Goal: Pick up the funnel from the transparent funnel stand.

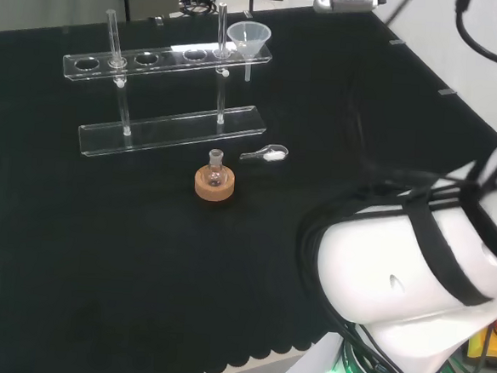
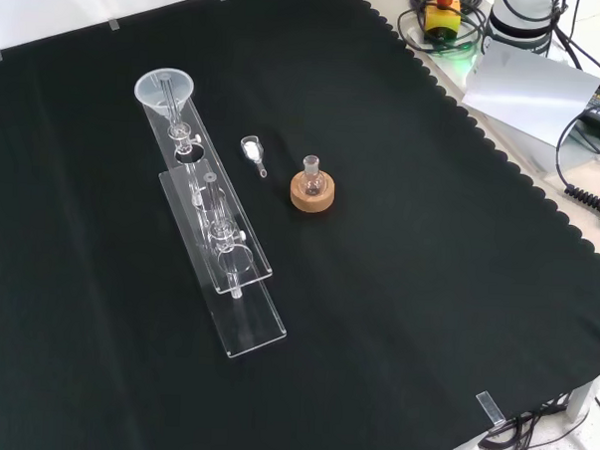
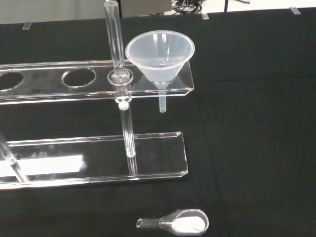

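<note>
Translucent plastic, cone-shaped, the funnel point(image 3: 159, 57) is seated in the clear funnel stand's point(image 3: 74, 84) end hole; the hand's state cannot be told.

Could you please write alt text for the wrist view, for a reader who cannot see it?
A clear plastic funnel sits in the end hole of a clear funnel stand on black cloth, its spout hanging below the upper shelf. Nearer the camera, a small clear scoop holding white powder lies on the cloth.
</note>
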Motion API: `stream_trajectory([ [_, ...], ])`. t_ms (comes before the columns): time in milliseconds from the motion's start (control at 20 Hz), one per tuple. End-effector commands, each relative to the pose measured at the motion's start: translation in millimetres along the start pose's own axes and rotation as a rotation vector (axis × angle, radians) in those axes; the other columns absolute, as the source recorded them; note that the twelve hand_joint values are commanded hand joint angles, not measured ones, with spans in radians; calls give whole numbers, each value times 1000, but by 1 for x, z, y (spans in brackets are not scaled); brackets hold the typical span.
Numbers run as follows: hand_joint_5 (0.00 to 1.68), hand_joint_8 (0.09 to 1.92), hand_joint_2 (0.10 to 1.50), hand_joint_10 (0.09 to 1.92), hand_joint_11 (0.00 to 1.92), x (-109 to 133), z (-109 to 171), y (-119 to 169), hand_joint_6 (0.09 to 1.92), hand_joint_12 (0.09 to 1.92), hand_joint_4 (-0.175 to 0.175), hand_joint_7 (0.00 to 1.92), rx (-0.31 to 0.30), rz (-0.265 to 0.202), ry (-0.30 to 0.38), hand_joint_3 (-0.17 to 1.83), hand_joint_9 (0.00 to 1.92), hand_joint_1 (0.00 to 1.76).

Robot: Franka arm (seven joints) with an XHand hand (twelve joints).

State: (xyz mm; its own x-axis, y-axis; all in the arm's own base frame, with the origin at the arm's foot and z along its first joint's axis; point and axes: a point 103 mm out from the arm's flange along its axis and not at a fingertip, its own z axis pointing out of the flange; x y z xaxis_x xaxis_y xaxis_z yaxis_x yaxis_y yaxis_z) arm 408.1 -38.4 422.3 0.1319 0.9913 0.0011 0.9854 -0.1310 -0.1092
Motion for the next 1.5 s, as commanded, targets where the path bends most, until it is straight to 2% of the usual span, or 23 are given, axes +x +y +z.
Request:
stream_trajectory([
  [50, 191, 463, 1169, 599, 7, -24, 8, 82, 87, 1393, 16, 9, 14, -27, -22, 326, 168, 0],
  [650, 179, 470, 1140, 615, 0, -20, 17, 129, 87, 1400, 14, 13, 70, -83, -83, 304, 169, 11],
  [1000, 162, 505, 1014, 660, 7, -3, 32, 145, 87, 1413, 9, 44, 115, -138, -108, 240, 204, 216],
  [1500, 157, 540, 983, 687, 25, -6, 64, 163, 87, 1422, 5, 44, 172, -127, -94, 226, 229, 298],
])
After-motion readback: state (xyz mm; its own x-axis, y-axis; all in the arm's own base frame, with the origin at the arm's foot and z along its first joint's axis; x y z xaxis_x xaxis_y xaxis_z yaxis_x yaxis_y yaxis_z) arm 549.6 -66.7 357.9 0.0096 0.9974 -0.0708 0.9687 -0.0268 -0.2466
